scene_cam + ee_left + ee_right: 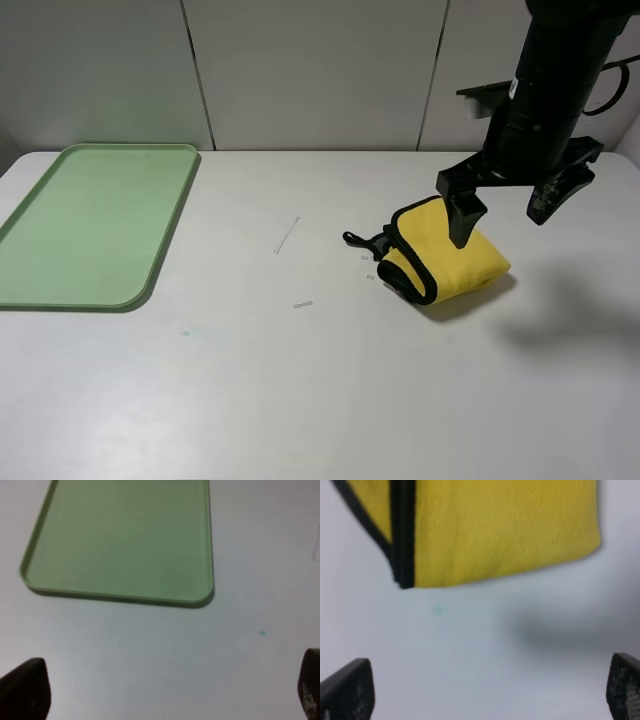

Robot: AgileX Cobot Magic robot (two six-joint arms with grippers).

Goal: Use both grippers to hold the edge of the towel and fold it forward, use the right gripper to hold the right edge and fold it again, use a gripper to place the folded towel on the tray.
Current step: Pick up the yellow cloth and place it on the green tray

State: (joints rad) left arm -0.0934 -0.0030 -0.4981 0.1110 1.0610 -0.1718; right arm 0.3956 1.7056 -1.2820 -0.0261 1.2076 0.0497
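The yellow towel (445,262) with black trim lies folded in a loose bundle on the white table, right of centre. It fills the upper part of the right wrist view (495,530). My right gripper (503,222) hangs well above the table in front of the towel's right part, open and empty; its two fingertips (345,692) show wide apart in the right wrist view. The green tray (90,220) lies empty at the far left and also shows in the left wrist view (120,596). My left gripper (165,692) is open and empty near the tray; it is outside the exterior view.
A thin white strip (287,235) and a small white scrap (303,304) lie on the table between tray and towel. A tiny teal speck (186,332) marks the table near the tray's front corner. A panelled wall stands behind the table.
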